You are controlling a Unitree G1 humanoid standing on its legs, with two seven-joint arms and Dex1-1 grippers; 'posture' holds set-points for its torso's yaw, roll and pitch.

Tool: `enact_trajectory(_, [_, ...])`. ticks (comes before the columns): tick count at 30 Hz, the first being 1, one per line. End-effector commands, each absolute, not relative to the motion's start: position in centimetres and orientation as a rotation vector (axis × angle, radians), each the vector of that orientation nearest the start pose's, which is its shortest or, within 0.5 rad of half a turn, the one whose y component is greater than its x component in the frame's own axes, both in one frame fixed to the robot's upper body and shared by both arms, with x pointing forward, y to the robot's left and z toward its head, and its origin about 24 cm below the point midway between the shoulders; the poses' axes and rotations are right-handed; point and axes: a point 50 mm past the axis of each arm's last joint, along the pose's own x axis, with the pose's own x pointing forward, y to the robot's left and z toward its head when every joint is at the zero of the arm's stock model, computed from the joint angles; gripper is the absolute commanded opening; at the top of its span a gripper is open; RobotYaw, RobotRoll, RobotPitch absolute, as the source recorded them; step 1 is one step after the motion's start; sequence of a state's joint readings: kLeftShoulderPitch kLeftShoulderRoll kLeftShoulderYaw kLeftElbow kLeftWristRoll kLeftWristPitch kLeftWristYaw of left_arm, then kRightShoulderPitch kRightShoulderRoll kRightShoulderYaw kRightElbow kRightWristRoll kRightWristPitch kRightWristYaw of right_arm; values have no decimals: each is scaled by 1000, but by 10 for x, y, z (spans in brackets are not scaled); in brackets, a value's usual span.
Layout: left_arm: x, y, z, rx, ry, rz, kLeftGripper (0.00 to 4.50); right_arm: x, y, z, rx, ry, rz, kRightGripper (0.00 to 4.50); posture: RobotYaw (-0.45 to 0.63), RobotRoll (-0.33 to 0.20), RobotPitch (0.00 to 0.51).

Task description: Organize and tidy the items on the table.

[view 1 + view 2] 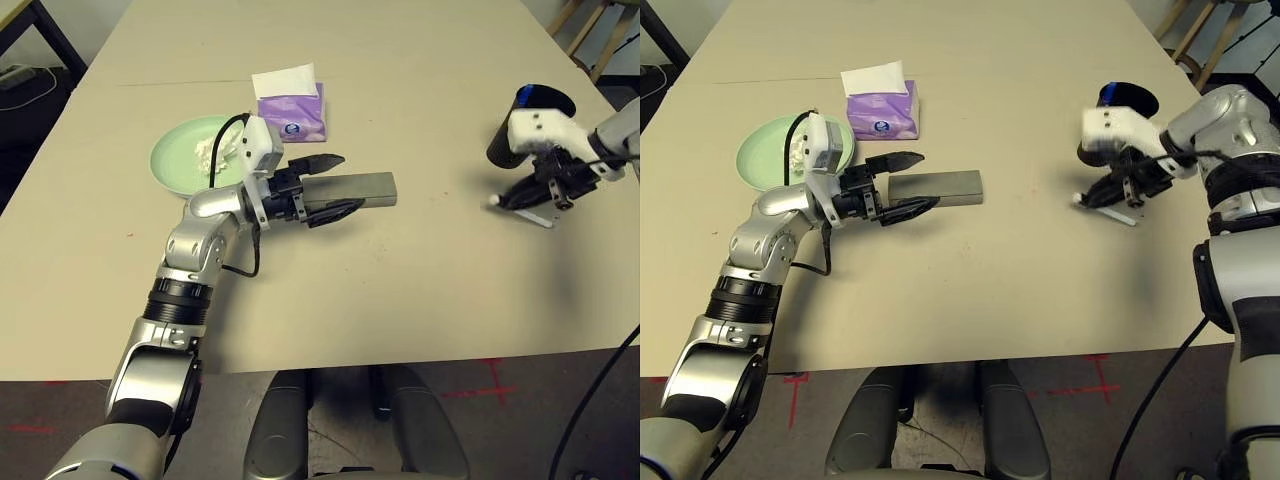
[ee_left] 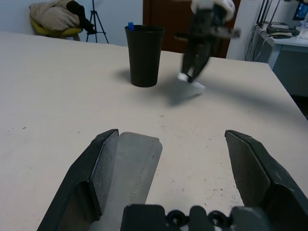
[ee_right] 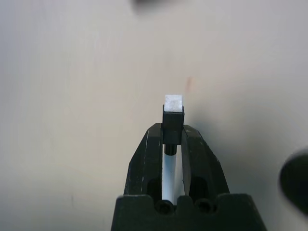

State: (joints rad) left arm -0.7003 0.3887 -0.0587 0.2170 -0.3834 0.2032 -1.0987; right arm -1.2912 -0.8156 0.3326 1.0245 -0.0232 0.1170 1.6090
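The right gripper (image 1: 1110,197) has its fingers closed on a pen (image 3: 172,144) above the surface (image 1: 420,290), near the right edge beside the cup (image 2: 144,55). The left gripper (image 1: 330,187) holds its fingers wide apart around the glasses case (image 1: 365,187), mid-surface.

Both forearms are silver metal in ringed segments with black bands at the joints. Each wrist carries a white, boxy camera housing. The left gripper (image 1: 335,186) has black wedge-shaped fingers (image 2: 103,163) — what look like small screws sit at their base. Thin black cables loop along both arms.
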Motion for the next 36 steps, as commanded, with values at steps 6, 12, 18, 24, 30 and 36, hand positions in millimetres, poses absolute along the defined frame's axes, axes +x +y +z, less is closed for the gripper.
enact_trajectory(6, [335, 127, 185, 249, -184, -1278, 4500, 351, -248, 294, -350, 169, 1127, 393, 73, 0, 139])
enact_trajectory(12, [343, 132, 180, 303, -167, -1237, 4500, 347, -254, 316, -237, 2, 1033, 393, 56, 0, 129])
enact_trajectory(18, [346, 129, 187, 281, -192, -1221, 4500, 358, -259, 318, -160, -199, 818, 393, 58, 0, 125])
enact_trajectory(24, [345, 132, 190, 280, -197, -1210, 4500, 370, -263, 307, -61, -265, 520, 393, 68, 0, 123])
enact_trajectory(30, [345, 133, 189, 280, -195, -1202, 4500, 371, -253, 294, -16, -300, 366, 393, 66, 0, 124])
enact_trajectory(36, [346, 132, 189, 276, -199, -1197, 4500, 372, -254, 288, 7, -389, 61, 393, 70, 0, 122])
